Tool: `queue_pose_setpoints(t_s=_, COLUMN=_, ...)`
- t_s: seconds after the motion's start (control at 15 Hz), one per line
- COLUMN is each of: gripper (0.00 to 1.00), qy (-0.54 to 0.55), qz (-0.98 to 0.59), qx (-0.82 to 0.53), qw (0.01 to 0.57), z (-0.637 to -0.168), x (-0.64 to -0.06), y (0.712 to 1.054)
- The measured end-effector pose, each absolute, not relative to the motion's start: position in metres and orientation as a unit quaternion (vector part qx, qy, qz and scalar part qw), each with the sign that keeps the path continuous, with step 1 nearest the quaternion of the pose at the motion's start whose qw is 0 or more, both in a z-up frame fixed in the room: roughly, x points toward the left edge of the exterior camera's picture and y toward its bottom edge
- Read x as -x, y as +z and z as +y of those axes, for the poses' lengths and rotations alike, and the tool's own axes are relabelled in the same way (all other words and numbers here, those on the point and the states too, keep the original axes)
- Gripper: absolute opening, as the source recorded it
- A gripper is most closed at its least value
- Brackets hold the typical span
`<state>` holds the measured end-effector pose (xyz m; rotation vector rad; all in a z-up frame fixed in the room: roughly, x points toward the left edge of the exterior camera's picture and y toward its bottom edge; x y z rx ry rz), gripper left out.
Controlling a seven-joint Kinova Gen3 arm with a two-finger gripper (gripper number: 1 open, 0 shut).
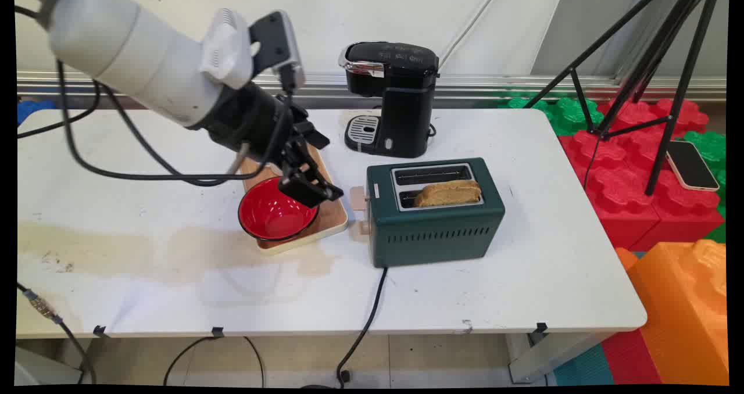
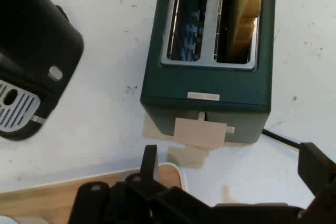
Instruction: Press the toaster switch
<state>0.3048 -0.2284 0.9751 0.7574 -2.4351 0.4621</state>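
Spanning most of the main view was one white rectangular table (image 1: pixel 494 289), stained pale brown toward its left. On it stood one dark green two-slot toaster (image 1: pixel 435 211), a black cord trailing from its near side over the table's front edge and a pale beige lever (image 2: pixel 200 132) on the end that faced the arm. One slice of browned toast (image 1: pixel 450 193) stood up out of the nearer slot; the farther slot showed only its wire guides. Behind the toaster, near the wall, stood one black single-serve coffee maker (image 1: pixel 392 97) with a silver drip grate. Left of the toaster lay one light wooden tray (image 1: pixel 332 217) with a cream rim, and on it sat one glossy red bowl with a black rim (image 1: pixel 273 212). The black two-finger gripper (image 1: pixel 311 187) hung above the bowl's right edge, pointing toward the toaster's lever end; in the hand view its two fingers (image 2: pixel 149 162) stood wide apart, nothing between them, with the lever beyond them.
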Motion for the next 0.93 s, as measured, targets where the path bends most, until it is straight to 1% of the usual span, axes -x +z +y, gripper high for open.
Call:
queue_pose_setpoints(t_s=0.8, gripper=1.0, qy=0.149, qz=-0.918, qx=-0.274, qw=0.246, z=-0.269, x=-0.284, y=0.949)
queue_pose_setpoints(t_s=0.87, gripper=0.0, qy=0.147, qz=-0.919, qx=-0.273, qw=0.244, z=-0.272, x=-0.283, y=0.947)
queue_pose_setpoints(t_s=0.93, gripper=0.0, qy=0.145, qz=-0.92, qx=-0.272, qw=0.242, z=-0.273, x=-0.282, y=0.945)
